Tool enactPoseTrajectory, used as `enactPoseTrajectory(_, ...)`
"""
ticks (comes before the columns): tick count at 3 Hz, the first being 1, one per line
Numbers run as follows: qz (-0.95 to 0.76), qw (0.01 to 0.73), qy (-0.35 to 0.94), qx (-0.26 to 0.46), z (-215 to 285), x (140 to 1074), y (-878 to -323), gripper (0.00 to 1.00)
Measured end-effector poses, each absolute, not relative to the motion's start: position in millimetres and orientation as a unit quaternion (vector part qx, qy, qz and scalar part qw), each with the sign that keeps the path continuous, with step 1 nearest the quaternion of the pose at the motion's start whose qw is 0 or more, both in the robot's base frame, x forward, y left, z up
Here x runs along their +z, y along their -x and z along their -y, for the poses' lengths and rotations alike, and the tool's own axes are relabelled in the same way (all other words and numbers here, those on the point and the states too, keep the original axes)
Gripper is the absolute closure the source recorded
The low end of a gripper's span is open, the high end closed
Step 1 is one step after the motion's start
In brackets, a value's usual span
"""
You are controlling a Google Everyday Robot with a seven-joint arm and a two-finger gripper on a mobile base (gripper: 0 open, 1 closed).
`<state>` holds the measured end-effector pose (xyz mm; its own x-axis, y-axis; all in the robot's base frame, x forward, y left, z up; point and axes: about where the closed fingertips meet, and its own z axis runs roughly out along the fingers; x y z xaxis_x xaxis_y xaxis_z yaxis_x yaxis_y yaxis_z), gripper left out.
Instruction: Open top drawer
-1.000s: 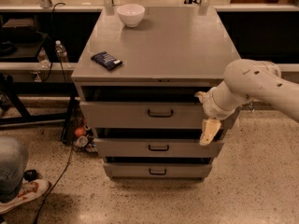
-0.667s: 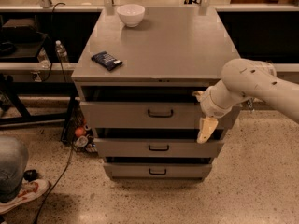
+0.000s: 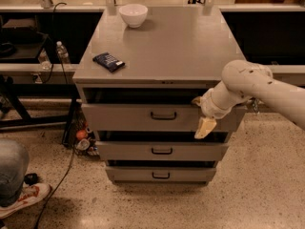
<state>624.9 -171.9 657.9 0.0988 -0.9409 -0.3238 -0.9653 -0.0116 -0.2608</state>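
- The floor (image 3: pixel 267 194) is pale speckled stone. It runs under and around the table, with a dark cable (image 3: pixel 62 175) trailing across it on the left.
- The table (image 3: pixel 190 46) is a grey metal cabinet with a flat top. Dark shelving and a low bench stand to the left and right of it.
- The robot's arm (image 3: pixel 257 87) is white and thick, and reaches in from the right, past the table's front right corner.
- The top drawer (image 3: pixel 124 118) sits directly under the table's front edge.
  - Its long axis runs left to right, parallel to that edge, and its front faces the camera.
  - It is the widest and tallest grey front, with a dark loop handle (image 3: pixel 163 115) at centre.
  - A dark gap shows between its upper rim and the tabletop.
- The two lower drawers (image 3: pixel 124 151) are shorter and narrower, and are stacked below it.
- A person's grey trouser knee (image 3: pixel 12 168) and a red-and-white shoe (image 3: pixel 24 199) are at the lower left.
- The gripper (image 3: pixel 203 120) hangs against the right part of the top drawer's front, below the front right corner. It is fairly wide open.
- A white bowl (image 3: pixel 133 14) stands near the far left corner.
- A dark packet (image 3: pixel 108 61) lies near the left edge, towards the front.
- A clear bottle (image 3: pixel 62 54) stands on the bench, left of the table.
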Motion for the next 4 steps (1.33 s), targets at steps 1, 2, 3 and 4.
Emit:
enactPoseTrajectory(1, -0.674, 0.207, 0.708, 0.039, 178, 651, -622, 0.49)
enactPoseTrajectory(2, -0.682, 0.2, 0.703, 0.037, 190, 653, -612, 0.72)
enactPoseTrajectory(3, -0.682, 0.2, 0.703, 0.037, 190, 654, -611, 1.0)
enactPoseTrajectory(4, -0.682, 0.2, 0.703, 0.037, 190, 653, -611, 1.0)
